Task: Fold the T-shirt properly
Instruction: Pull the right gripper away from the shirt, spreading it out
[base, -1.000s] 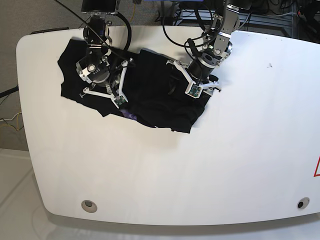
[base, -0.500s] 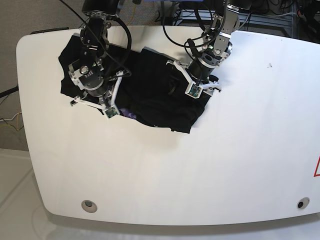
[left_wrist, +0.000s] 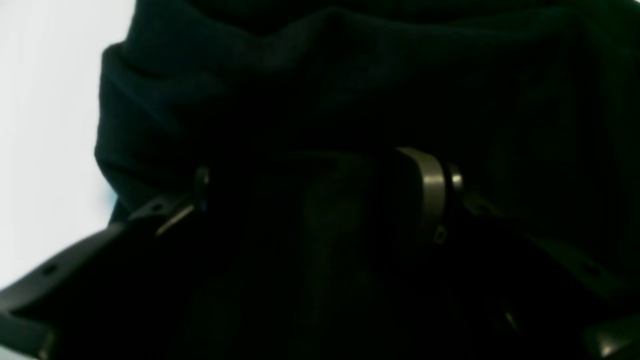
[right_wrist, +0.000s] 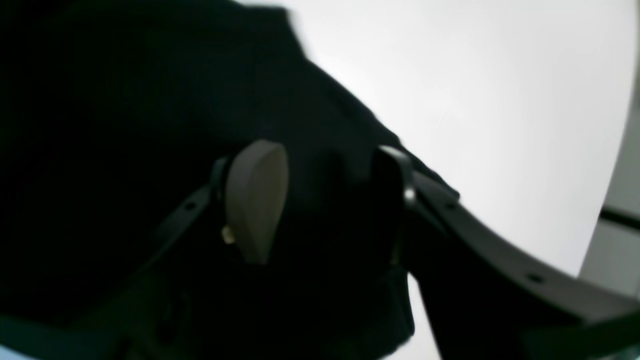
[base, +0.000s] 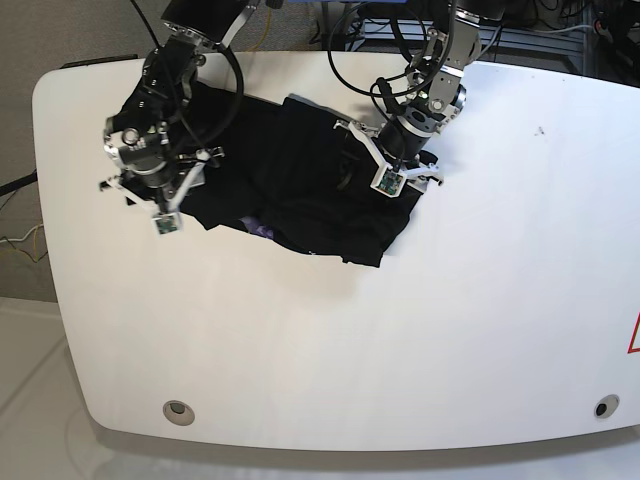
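Note:
The black T-shirt (base: 300, 205) lies crumpled at the back of the white table (base: 400, 330), with a bit of purple print (base: 255, 226) at its front edge. My right gripper (base: 150, 178) hovers at the shirt's left end. In the right wrist view the right gripper (right_wrist: 325, 200) is open, with black cloth (right_wrist: 100, 125) under and between its fingers. My left gripper (base: 405, 165) rests on the shirt's right part. In the left wrist view the left gripper (left_wrist: 315, 195) has its jaws wide apart over bunched dark cloth (left_wrist: 350, 75).
Cables and equipment crowd the table's far edge behind both arms. Two round holes (base: 178, 410) (base: 601, 407) sit near the front edge. A red mark (base: 633, 335) shows at the right edge. Bare table surface lies in front and to the right of the shirt.
My right arm has swung left to the shirt's left end, and its jaws have gone from shut to open. The left arm has stayed where it was.

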